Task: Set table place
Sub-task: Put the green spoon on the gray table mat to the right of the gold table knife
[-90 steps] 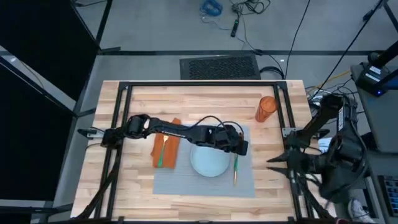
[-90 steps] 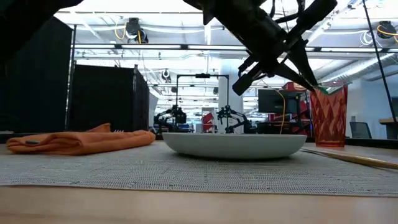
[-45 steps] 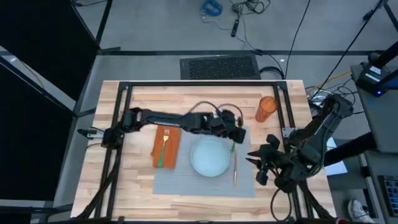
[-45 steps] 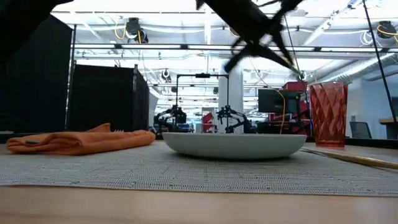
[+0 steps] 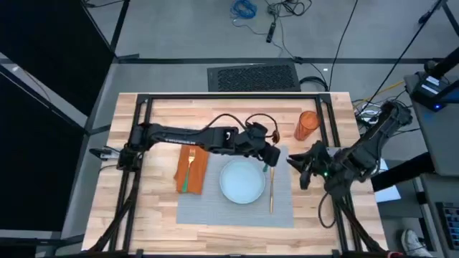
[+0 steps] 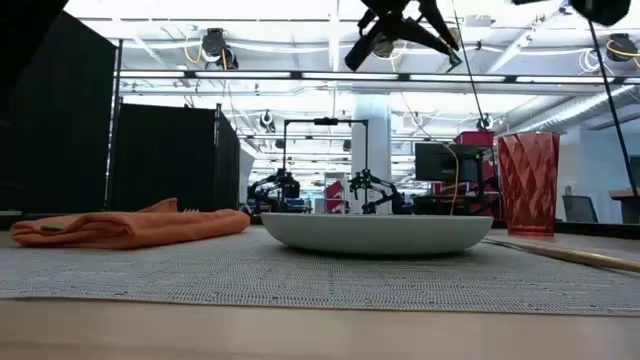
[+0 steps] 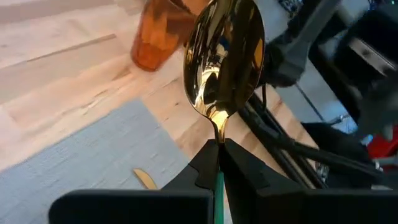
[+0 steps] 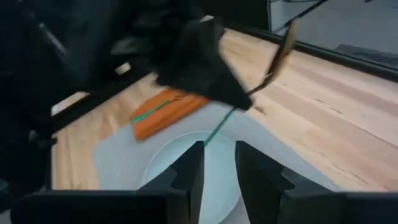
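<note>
Placemat holds plate; left hand grips spoon.

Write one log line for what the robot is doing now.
left gripper: shut on spoon, above mat | right gripper: open, at table edge

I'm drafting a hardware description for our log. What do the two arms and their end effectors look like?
Both arms are dark, near-black, jointed links. The left arm carries a thin black cable looping above its wrist; its end effector has two black, blocky tapering fingers. The right arm is bulkier, and its end effector shows two flat black fingers. No markings are legible.
</note>
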Robot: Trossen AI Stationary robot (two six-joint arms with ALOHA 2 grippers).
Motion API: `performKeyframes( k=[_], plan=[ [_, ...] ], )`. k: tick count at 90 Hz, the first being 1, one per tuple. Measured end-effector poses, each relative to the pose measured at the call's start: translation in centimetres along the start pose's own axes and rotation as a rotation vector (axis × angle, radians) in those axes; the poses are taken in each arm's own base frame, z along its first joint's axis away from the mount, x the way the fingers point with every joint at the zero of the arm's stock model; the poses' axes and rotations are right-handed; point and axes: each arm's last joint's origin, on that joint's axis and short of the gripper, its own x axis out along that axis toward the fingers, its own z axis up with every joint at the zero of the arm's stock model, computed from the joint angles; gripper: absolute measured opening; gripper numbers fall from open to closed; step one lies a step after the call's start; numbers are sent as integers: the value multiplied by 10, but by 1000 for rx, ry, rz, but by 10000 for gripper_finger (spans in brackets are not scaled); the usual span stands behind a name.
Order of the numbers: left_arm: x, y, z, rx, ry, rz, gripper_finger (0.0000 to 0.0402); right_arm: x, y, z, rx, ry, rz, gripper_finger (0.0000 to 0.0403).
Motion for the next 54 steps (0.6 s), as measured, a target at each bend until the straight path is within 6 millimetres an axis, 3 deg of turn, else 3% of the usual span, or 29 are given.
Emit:
performKeyframes(
  k=[17,54],
  plan=[
    [-2,-6,-6,46,7,-18,0,15,-10,-1,68,-73,28,75],
    [-4,-13,-12,66,16,-54,0,26,-12,17,78,-102,83,80]
  ],
)
